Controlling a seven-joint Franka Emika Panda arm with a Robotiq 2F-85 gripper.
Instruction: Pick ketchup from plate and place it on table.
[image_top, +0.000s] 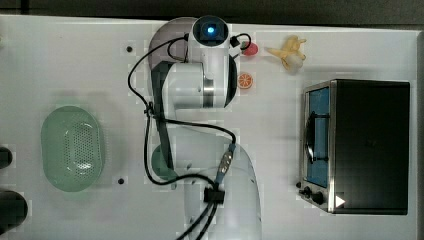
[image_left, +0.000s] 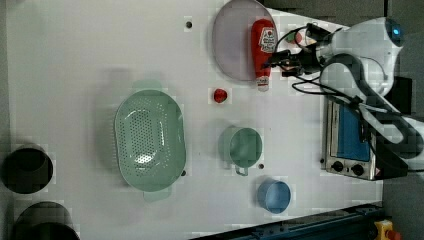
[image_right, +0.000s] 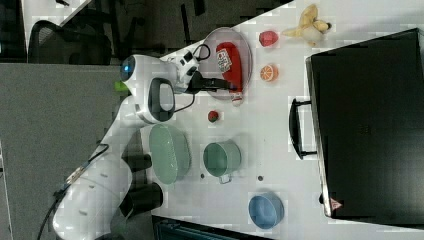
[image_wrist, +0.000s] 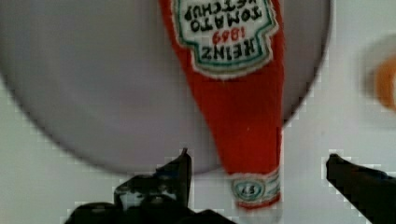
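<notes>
The ketchup (image_left: 263, 49) is lying across the plate (image_left: 232, 42) at the left view's upper middle, neck overhanging the tabletop (image_left: 75, 60). The end effector (image_wrist: 257, 163) is hovering wide apart astride the neck; gripping and moving are remaining.

One ketchup (image_left: 263, 46) bottle is counted, lying on the one plate (image_left: 232, 42). Around that plate, one strawberry (image_right: 268, 38), one orange slice (image_right: 269, 73), one peeled banana (image_right: 310, 25) and one small round red fruit (image_left: 220, 95) are seen. Farther from the plate, one green perforated basket (image_left: 149, 141), one green cup (image_left: 242, 147), one blue bowl (image_left: 274, 196) and one toaster oven (image_top: 356, 145) are counted.
</notes>
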